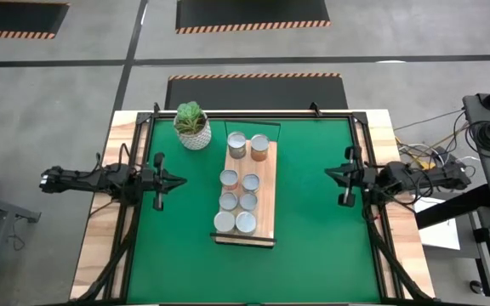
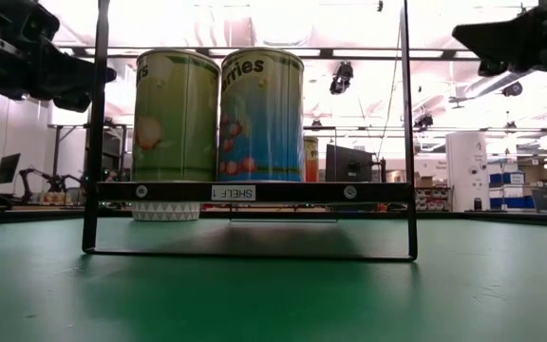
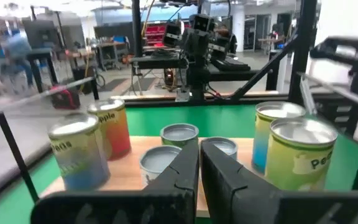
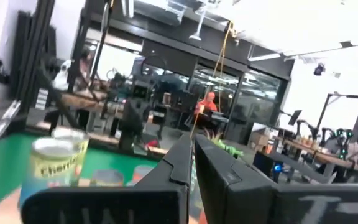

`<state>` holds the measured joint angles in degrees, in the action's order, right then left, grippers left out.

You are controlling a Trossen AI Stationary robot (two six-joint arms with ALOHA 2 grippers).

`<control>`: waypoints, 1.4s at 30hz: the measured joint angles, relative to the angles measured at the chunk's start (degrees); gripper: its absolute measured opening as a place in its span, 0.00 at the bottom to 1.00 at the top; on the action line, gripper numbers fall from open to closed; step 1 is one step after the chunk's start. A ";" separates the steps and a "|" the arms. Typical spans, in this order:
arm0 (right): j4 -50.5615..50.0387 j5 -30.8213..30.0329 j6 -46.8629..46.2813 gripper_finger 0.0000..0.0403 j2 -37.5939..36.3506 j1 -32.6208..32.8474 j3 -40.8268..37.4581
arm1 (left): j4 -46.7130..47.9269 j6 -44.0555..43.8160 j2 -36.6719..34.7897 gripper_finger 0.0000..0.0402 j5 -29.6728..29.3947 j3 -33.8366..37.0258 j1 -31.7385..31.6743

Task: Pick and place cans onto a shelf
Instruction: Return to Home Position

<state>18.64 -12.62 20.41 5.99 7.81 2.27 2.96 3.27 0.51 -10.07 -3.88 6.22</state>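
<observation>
Several cans (image 1: 237, 201) stand upright in two rows on the wooden shelf (image 1: 266, 174), which lies along the middle of the green mat. In the low view, two tall cans (image 2: 175, 114) (image 2: 261, 114) stand at the shelf's near end above its label bar (image 2: 254, 192). My left gripper (image 1: 177, 180) (image 3: 200, 149) is shut, level, left of the shelf and pointing at the cans (image 3: 79, 152). My right gripper (image 1: 330, 172) (image 4: 191, 146) is shut, right of the shelf and tipped slightly up, with several cans (image 4: 51, 168) in its view. Neither gripper touches anything.
A white pot with a green plant (image 1: 193, 126) stands at the mat's far left, close to the shelf's far end. A thin black frame (image 2: 93, 142) rises at the shelf's near end. Bare green mat (image 1: 313, 246) lies on both sides of the shelf and toward the near edge.
</observation>
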 joint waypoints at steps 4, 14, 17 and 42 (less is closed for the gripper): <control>-2.36 1.39 3.06 0.03 -4.01 0.02 -1.45 | 0.16 -2.75 -0.02 0.00 0.01 0.00 0.00; -6.48 2.18 1.81 0.03 -5.94 0.02 -1.48 | 0.13 -2.78 0.11 0.00 0.04 0.00 0.00; -6.41 4.49 1.74 0.03 -5.82 0.02 -1.48 | 0.13 -2.78 0.24 0.00 0.05 0.00 0.00; -16.70 5.14 3.64 0.03 -4.43 0.03 -1.50 | 0.11 -2.75 0.66 0.00 0.11 0.00 0.00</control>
<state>1.94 -7.48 24.05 1.56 7.84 0.78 3.07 0.52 1.17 -9.96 -3.88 6.22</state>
